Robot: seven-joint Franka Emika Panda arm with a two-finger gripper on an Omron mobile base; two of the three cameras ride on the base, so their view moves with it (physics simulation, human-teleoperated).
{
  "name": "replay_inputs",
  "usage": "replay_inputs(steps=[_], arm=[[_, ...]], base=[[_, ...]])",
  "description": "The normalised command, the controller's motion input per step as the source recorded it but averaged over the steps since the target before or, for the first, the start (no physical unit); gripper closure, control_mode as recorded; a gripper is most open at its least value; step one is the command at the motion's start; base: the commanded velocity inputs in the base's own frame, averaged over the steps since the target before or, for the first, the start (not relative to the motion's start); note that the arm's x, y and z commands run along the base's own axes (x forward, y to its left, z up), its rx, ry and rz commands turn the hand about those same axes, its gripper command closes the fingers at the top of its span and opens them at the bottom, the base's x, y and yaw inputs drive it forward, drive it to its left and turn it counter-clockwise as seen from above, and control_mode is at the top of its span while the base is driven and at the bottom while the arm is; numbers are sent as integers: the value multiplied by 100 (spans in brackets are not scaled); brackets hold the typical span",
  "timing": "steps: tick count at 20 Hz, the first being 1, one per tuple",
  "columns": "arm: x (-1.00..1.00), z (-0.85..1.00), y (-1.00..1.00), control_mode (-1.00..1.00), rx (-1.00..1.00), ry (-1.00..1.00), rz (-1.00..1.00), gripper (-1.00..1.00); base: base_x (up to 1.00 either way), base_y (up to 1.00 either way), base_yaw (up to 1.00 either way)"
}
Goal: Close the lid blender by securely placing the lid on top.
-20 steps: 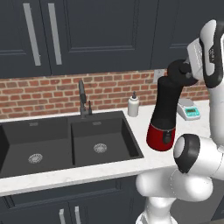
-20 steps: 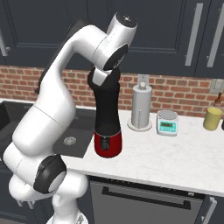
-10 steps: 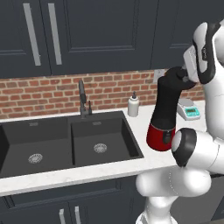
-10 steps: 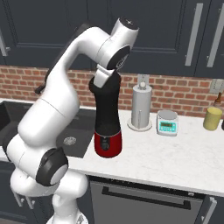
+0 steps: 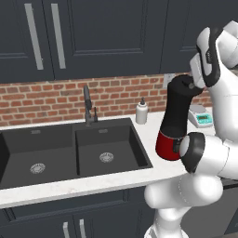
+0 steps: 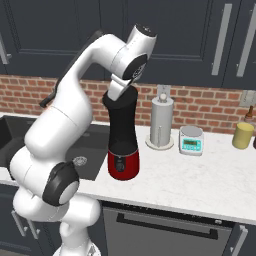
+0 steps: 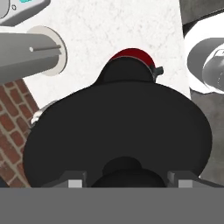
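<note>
The blender [image 6: 123,135] stands on the white counter, a tall black jar on a glossy red base [image 5: 167,146]. The lid [image 7: 118,127], a wide black disc, lies across the jar's top, and from above it hides all of the jar except a bit of its black side and part of the red base [image 7: 131,54]. My gripper [image 7: 127,179] is directly over it, its two fingertips [image 7: 76,181] flanking the lid's raised knob closely. In the base views the gripper [image 6: 122,92] [image 5: 189,85] sits at the jar's rim, pointing down.
A paper towel holder [image 6: 161,122] and a grey-and-teal scale [image 6: 191,140] stand right of the blender, with a yellow jar [image 6: 243,135] farther right. A white soap bottle [image 5: 142,111], the faucet [image 5: 87,104] and the double sink [image 5: 69,148] lie to its left.
The hand has come down a little onto the jar's top, with the lid under it. The blender has not moved.
</note>
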Motion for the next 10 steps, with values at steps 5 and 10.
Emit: replay_inputs(steps=[5,10], arm=[[45,0,5,-100,3,2,-5,100],[25,-4,0,-100,7,3,-4,100]], base=[[0,0,0],[0,0,0]])
